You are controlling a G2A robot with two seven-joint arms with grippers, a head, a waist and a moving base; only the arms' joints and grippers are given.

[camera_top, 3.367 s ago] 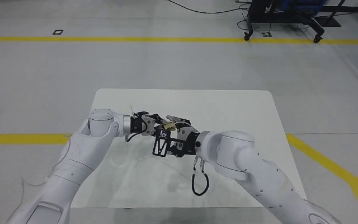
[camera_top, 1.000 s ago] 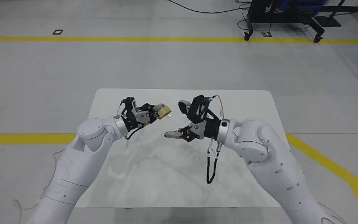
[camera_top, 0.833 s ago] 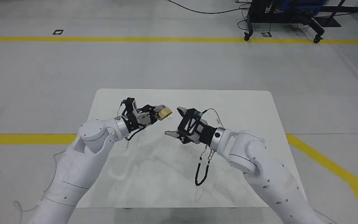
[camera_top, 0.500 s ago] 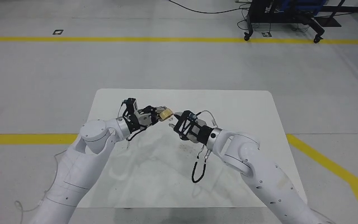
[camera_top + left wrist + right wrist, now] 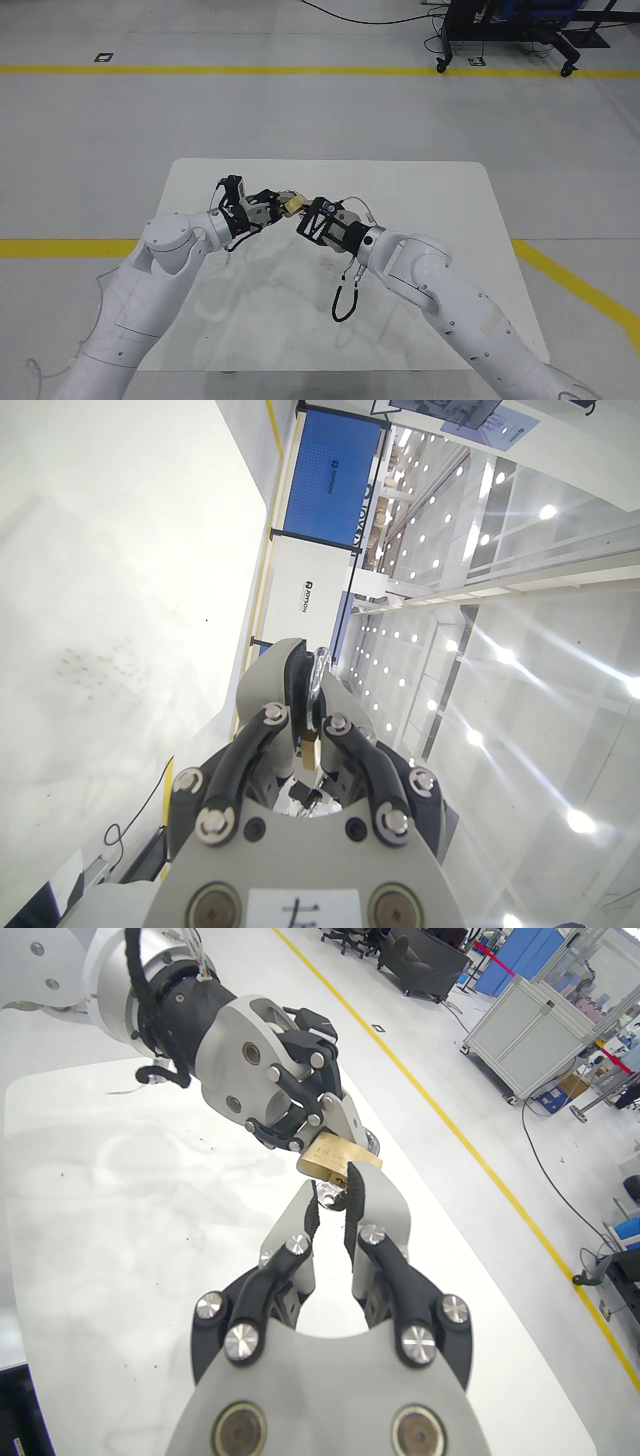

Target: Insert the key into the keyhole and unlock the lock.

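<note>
A brass padlock (image 5: 292, 204) hangs above the white table (image 5: 430, 200), with my left gripper (image 5: 281, 203) shut on it. In the left wrist view its silver shackle (image 5: 318, 677) and brass body (image 5: 310, 752) sit between the fingers. In the right wrist view the padlock (image 5: 340, 1157) has a silver key (image 5: 327, 1193) sticking out of its underside. My right gripper (image 5: 331, 1180) meets the lock head-on, its fingers drawn in on the key's head. From above, the right gripper (image 5: 306, 216) sits just right of the lock.
A black cable (image 5: 345, 298) droops from the right forearm over the table's middle. The table carries faint smudges. A yellow floor line (image 5: 300, 70) runs beyond the table's far edge, and a black wheeled cart (image 5: 510, 35) stands at the back right.
My right gripper has swung left from about a hand's width away up to the padlock, and its wide-open fingers have drawn in on the key. The left gripper held the lock nearly still.
</note>
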